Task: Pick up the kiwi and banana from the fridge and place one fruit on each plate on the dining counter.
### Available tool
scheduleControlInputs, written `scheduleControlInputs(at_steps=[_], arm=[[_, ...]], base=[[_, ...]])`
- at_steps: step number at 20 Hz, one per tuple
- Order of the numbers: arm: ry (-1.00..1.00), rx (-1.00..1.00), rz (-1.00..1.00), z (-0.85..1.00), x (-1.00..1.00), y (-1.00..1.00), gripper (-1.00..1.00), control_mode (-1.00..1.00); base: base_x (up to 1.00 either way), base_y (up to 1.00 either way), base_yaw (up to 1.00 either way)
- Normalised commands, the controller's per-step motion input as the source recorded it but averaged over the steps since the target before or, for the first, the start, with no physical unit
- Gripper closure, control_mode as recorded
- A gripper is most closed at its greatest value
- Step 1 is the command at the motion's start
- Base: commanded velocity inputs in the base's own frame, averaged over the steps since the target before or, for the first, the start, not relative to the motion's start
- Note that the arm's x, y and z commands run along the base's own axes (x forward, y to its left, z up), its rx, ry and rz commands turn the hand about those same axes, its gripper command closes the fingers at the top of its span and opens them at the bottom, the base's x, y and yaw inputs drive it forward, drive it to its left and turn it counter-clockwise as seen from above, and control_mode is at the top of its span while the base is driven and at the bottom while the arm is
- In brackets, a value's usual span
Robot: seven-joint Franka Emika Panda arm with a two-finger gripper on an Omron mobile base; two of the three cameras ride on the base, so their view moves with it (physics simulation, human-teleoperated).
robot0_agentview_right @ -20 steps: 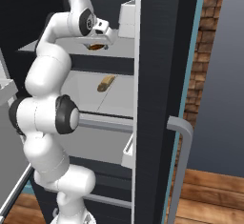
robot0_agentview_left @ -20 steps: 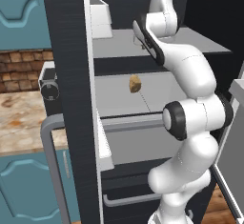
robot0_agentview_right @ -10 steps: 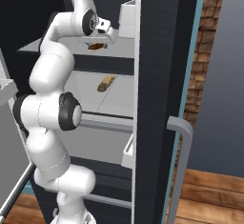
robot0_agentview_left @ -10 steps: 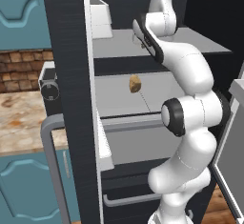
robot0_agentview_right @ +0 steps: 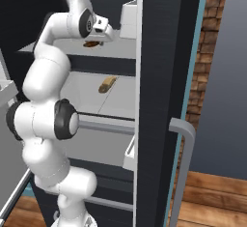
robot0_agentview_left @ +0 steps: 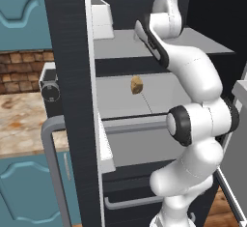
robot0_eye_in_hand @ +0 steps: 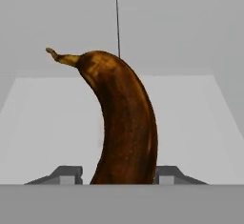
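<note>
The gripper (robot0_eye_in_hand: 122, 178) sits low over the upper shelf (robot0_agentview_right: 116, 52) of the fridge (robot0_agentview_right: 164, 76), and its two fingertips (robot0_eye_in_hand: 66, 174) stand close on either side of the banana (robot0_eye_in_hand: 125, 127). The right tip meets the banana's edge and the left one is very near it; whether they actually clamp the fruit I cannot tell.

The banana is dark brown with a few orange-yellow flecks near its stem end, and it curves gently along its length. In the hand view its long axis runs away from the gripper, the thick end between the fingertips and the thin stem pointing up and to the left. It lies flat on the light grey shelf, seen in the right base view as a small dark shape (robot0_agentview_right: 90, 44) just beside the hand.

One shelf lower lies a tan lumpy item (robot0_agentview_left: 136, 84), well apart from the gripper. The fridge door (robot0_agentview_left: 72, 100) stands open, its grey handle (robot0_agentview_left: 54, 163) at the front.
</note>
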Motion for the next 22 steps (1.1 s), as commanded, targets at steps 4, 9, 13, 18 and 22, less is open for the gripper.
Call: scheduleControlInputs(at_steps=[4, 9, 13, 18, 22], arm=[[-0.32, 0.01, 0.0, 0.33, -0.98, 0.0, 1.0, -1.0], [-0.21, 0.07, 0.0, 0.34, -1.0, 0.0, 1.0, -1.0], [-0.16, 0.06, 0.0, 0.18, -1.0, 0.0, 1.0, -1.0], [-0.12, 0.01, 0.0, 0.08, -1.0, 0.0, 1.0, -1.0], [-0.1, 0.0, 0.0, 0.05, -1.0, 0.0, 1.0, -1.0]], base=[[0.0, 0.0, 0.0], [0.0, 0.0, 0.0], [0.0, 0.0, 0.0], [0.0, 0.0, 0.0], [0.0, 0.0, 0.0]])
